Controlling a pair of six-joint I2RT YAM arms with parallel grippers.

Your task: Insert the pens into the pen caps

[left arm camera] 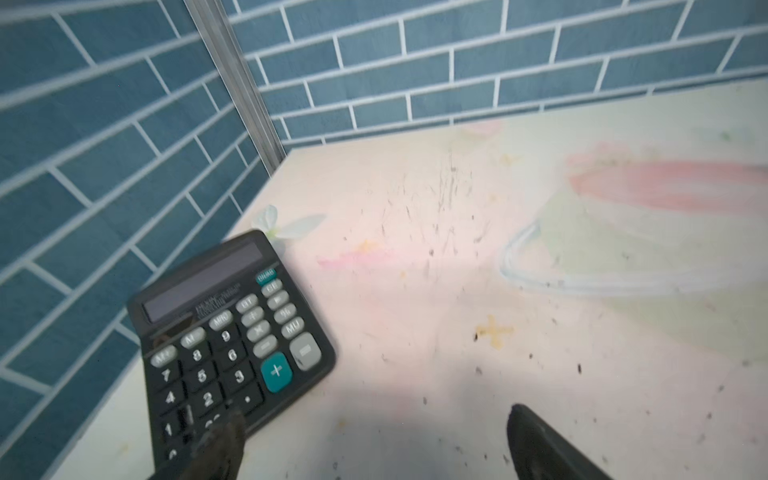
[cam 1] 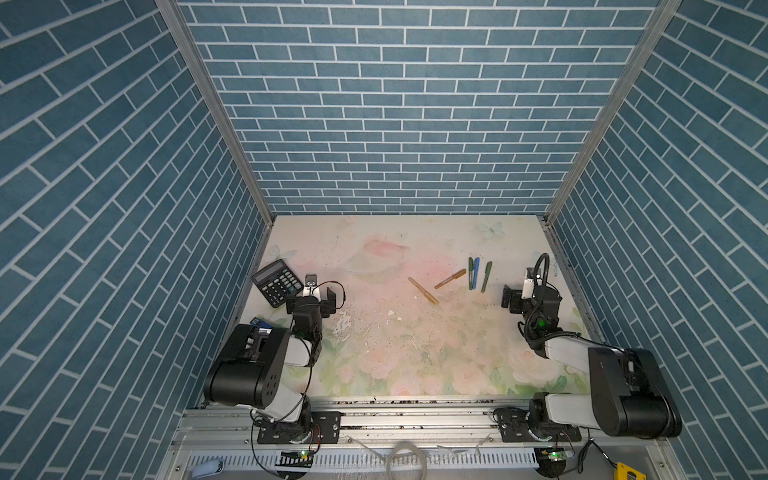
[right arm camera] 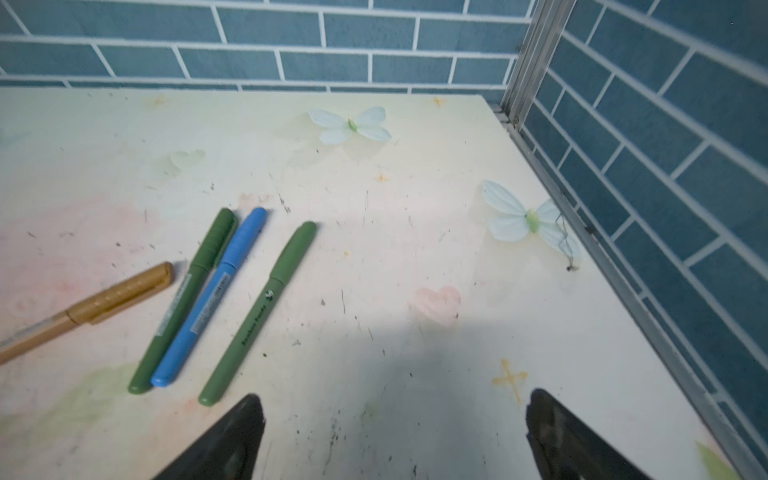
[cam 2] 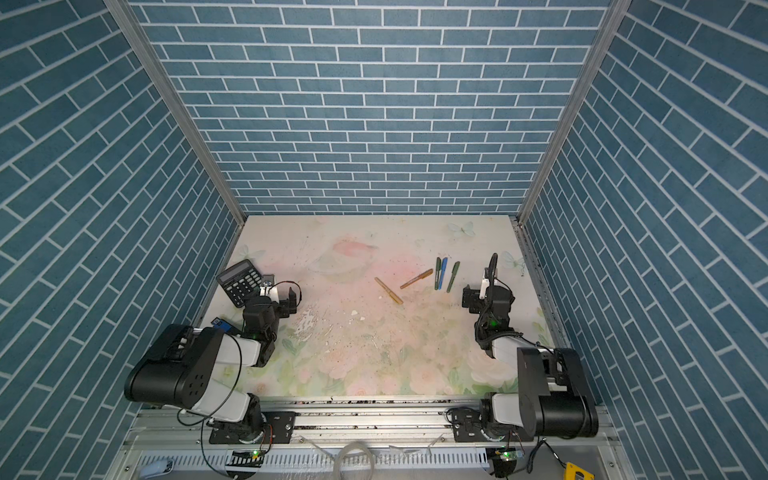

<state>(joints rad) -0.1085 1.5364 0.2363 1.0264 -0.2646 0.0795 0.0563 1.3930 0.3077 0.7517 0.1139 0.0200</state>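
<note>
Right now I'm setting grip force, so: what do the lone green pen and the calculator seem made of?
The lone green pen: likely plastic, matte; even colour, printed black lettering, no glare. The calculator: probably hard black plastic with a slight sheen; moulded keys, rubber or plastic, cannot tell.

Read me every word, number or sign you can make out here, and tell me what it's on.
"1" to "9", "+", "MU": keys of the calculator.
"Bamboo Panda", read with some doubt: light green pen.
Too blurred to read: the calculator's brand line, and the stickers on the blue pen and dark green pen.
</note>
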